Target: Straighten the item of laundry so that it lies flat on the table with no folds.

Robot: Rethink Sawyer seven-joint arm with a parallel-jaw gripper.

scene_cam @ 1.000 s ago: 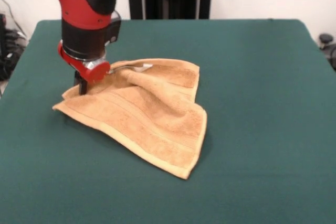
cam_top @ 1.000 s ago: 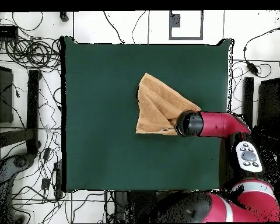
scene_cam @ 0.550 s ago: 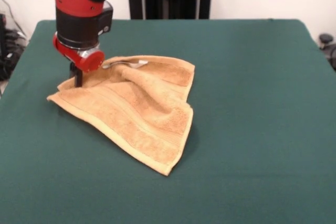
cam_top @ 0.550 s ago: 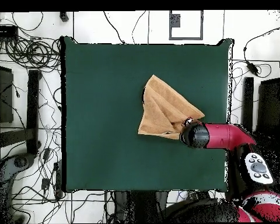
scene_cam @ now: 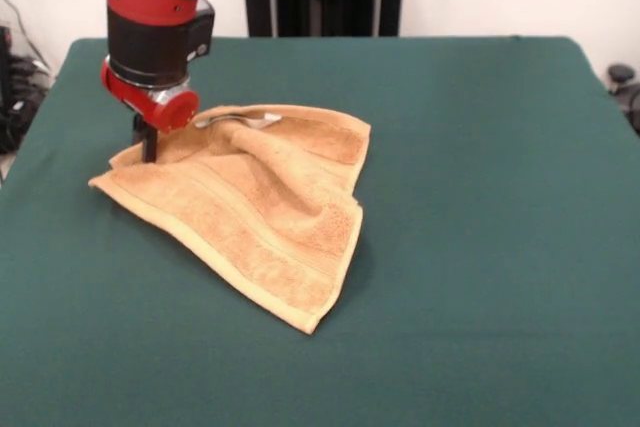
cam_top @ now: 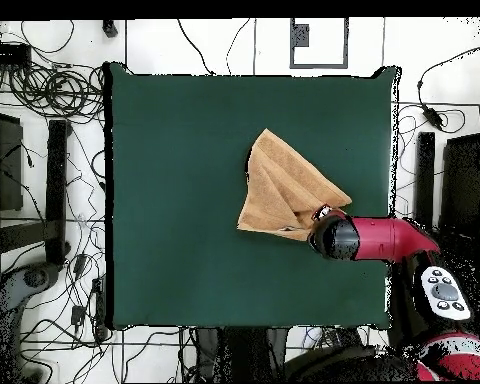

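The gripper pressed down at the towel's nine-o'clock corner; whether it pinched cloth could not be told. The towel lay folded on the table.

Small tan-orange terry hand towel with woven band stripes is lying crumpled on the large dark green felt-covered table, folded over itself with ridges running across. One corner is pointing toward the near edge; white tag showing at its far edge.
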